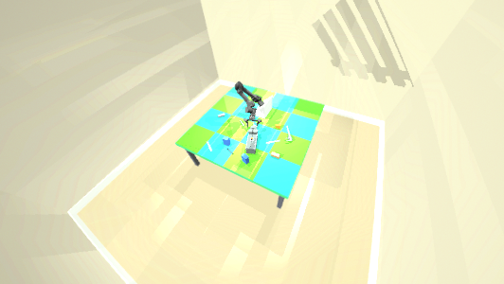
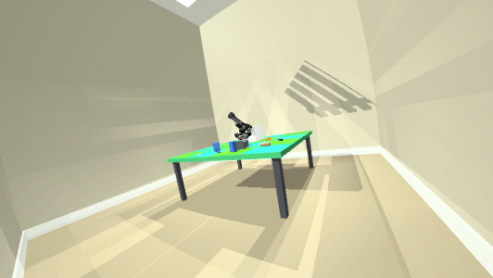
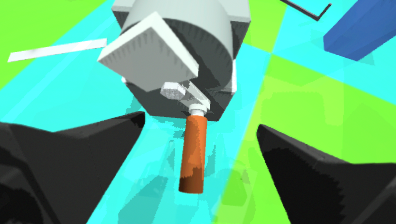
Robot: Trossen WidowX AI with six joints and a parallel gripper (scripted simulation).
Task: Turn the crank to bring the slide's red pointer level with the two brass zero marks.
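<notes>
The grey machine (image 1: 251, 143) (image 2: 242, 145) (image 3: 200, 12) stands on the table, its round housing at the top of the wrist view. The crank's orange handle (image 3: 194, 150) points down the wrist view from a small pale crank arm (image 3: 201, 96). A tilted grey plate (image 3: 147, 57) covers part of the housing. My gripper (image 1: 253, 122) (image 3: 201, 123) is open and empty, with one finger on each side of the handle in the wrist view, a gap on both sides. The red pointer and brass zero marks are outside the wrist view and too small to read in the top and exterior views.
Blue blocks (image 1: 226, 141) (image 1: 245, 159) (image 2: 216, 146) (image 3: 362, 32) stand near the machine. A white panel (image 1: 264, 108) (image 2: 256, 132) stands beside the arm. A white strip (image 3: 57, 50), a dark bent rod (image 3: 302, 12) and an orange-and-white block (image 1: 275, 154) lie around the machine.
</notes>
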